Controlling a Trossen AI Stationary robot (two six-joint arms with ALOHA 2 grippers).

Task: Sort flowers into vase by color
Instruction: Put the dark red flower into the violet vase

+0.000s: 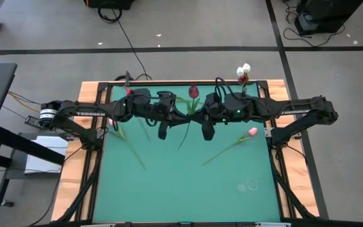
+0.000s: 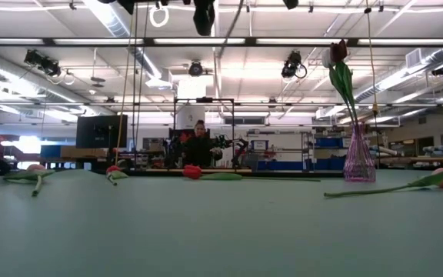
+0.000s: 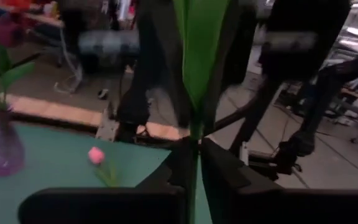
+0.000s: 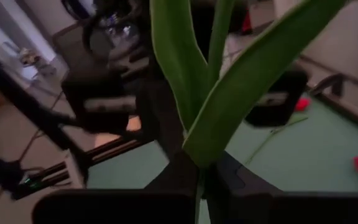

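This looks like a hand-over in mid-air above the mat. The left gripper (image 3: 194,155) has its fingers drawn in on the stem of the dark red tulip (image 1: 193,91). The stem runs straight up between them and the leaf rises beyond the tips. The right gripper (image 4: 201,171) is clamped on the same stem, with leaves fanning out just past its fingertips.

Next, I judge, the left must let go cleanly so the right can carry the flower to the purple vase (image 2: 358,161).

Count:
- one vase, holding three tulips, two white and one dark red
- one tulip held
- four tulips lying on the mat, two pink and two red
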